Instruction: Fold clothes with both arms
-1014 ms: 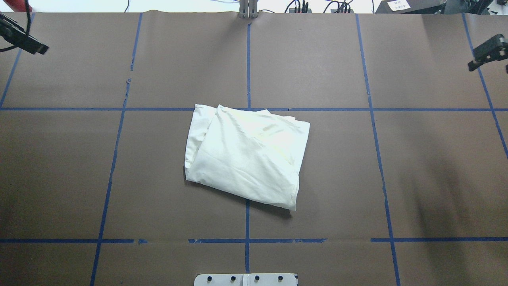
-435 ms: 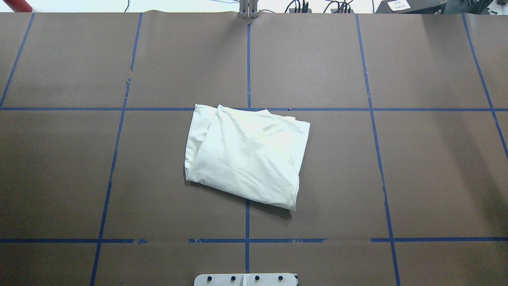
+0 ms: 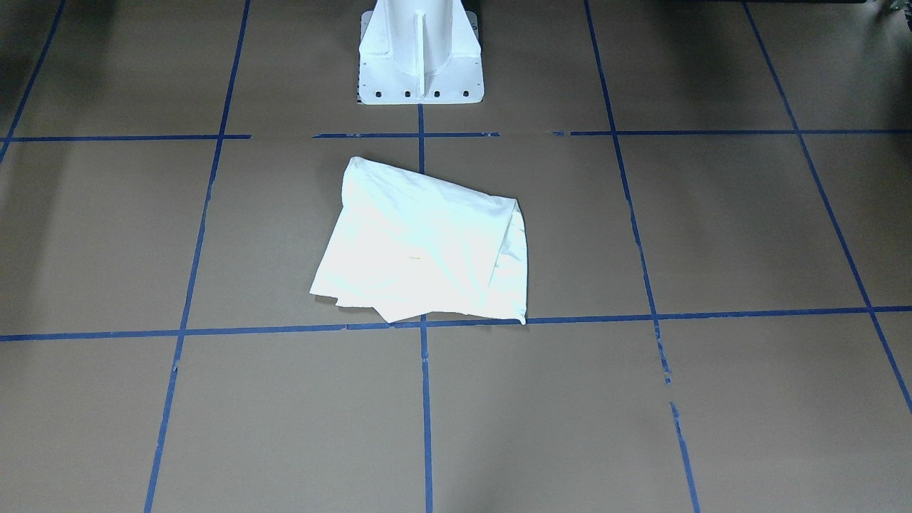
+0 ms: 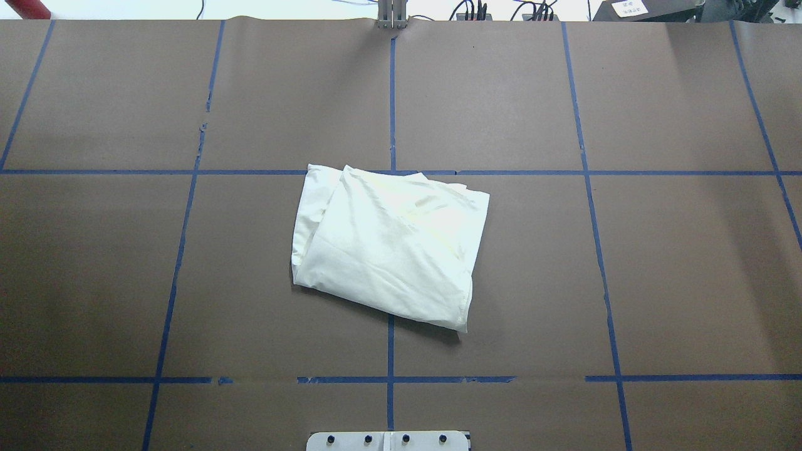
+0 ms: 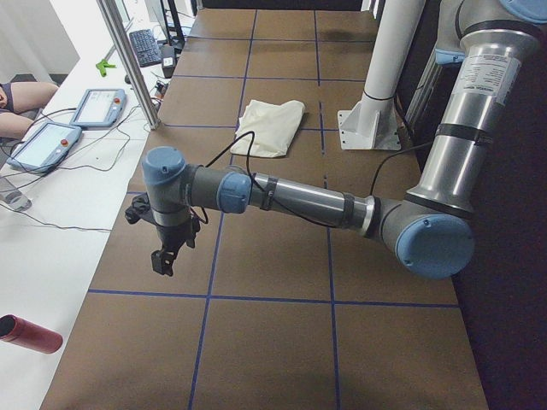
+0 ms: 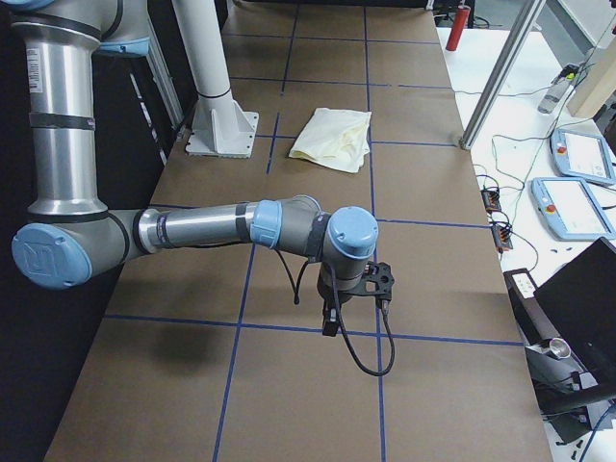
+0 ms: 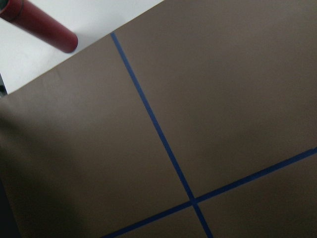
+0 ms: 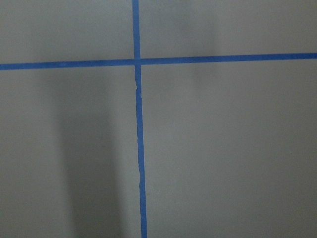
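Robotics lab, table (image 4: 501, 94) with blue tape grid, teach pendants (image 6: 577, 207), cabled side bench (image 5: 68, 196)

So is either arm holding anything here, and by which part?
Nothing is held. The folded shirt lies free on the table; the left gripper and right gripper hang far from it.

On my screens I see the table (image 4: 658, 263) covered in brown paper and marked into squares by blue tape lines (image 4: 390, 94), with the folded cream shirt (image 4: 388, 250) lying near its middle, plain side up, and the white pedestal base (image 3: 420, 64) standing near it.
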### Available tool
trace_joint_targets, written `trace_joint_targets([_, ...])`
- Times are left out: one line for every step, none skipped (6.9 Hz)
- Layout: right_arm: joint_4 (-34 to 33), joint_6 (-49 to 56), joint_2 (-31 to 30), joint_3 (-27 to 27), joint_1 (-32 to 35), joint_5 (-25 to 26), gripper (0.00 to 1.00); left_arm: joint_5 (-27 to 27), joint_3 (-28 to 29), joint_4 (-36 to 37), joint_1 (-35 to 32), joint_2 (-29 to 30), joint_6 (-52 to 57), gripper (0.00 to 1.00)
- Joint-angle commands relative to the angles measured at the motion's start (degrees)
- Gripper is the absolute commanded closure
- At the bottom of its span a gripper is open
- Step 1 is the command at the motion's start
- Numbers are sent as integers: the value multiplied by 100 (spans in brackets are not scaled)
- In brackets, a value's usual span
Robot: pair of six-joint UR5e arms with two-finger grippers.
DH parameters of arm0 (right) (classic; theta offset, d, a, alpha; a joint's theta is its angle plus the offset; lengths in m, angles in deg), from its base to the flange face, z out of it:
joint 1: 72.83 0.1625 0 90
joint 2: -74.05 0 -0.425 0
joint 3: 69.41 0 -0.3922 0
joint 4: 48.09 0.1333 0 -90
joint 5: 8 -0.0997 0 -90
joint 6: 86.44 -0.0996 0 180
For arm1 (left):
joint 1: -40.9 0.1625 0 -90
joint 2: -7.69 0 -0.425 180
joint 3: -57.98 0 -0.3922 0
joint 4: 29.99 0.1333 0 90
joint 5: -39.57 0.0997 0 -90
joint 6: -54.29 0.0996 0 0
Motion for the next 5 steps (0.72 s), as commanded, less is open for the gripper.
trace_joint_targets([529, -54, -212, -151, -89, -12, 0, -714, 28, 42, -104, -497, -64, 0])
trace_joint_targets([531, -54, -212, -187, -150, -21, 0, -707, 62, 52, -113, -524, -56, 0])
trace_joint_targets([539, -54, -212, -196, -151, -30, 0, -689, -42, 52, -113, -612, -30, 0])
trace_joint_targets([548, -54, -169, -196, -203, -21, 0, -672, -130, 43, -96, -578, -38, 0])
trace_joint_targets([557, -150, -125, -196, -316, 5, 0, -672, -131, 43, -87, -542, -47, 0])
